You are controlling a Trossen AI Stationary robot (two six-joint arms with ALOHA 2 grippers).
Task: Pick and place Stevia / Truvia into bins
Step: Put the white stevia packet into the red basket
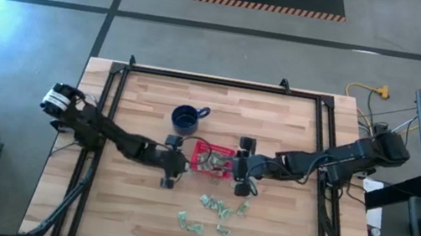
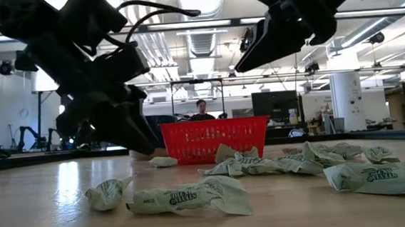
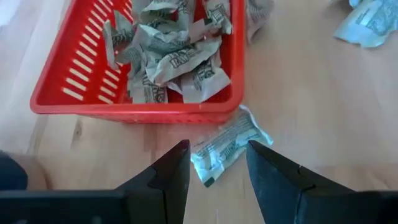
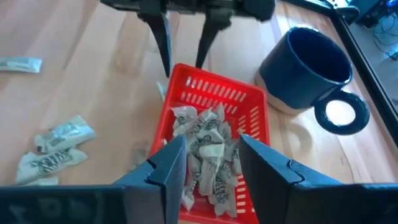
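Your left gripper (image 3: 217,177) sits low at the red basket (image 1: 213,160)'s left side, fingers spread around a loose Stevia sachet (image 3: 227,144) lying on the table (image 1: 280,214) just beside the basket wall, not clamped. Your right gripper (image 4: 211,171) hovers over the basket, fingers apart and empty. Crumpled sachets (image 3: 177,53) fill the basket; more (image 1: 212,212) lie scattered nearby.

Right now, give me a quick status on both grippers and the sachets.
Left gripper open, over a sachet beside the red basket. Right gripper open above the basket. Loose sachets remain. Nothing blocking.
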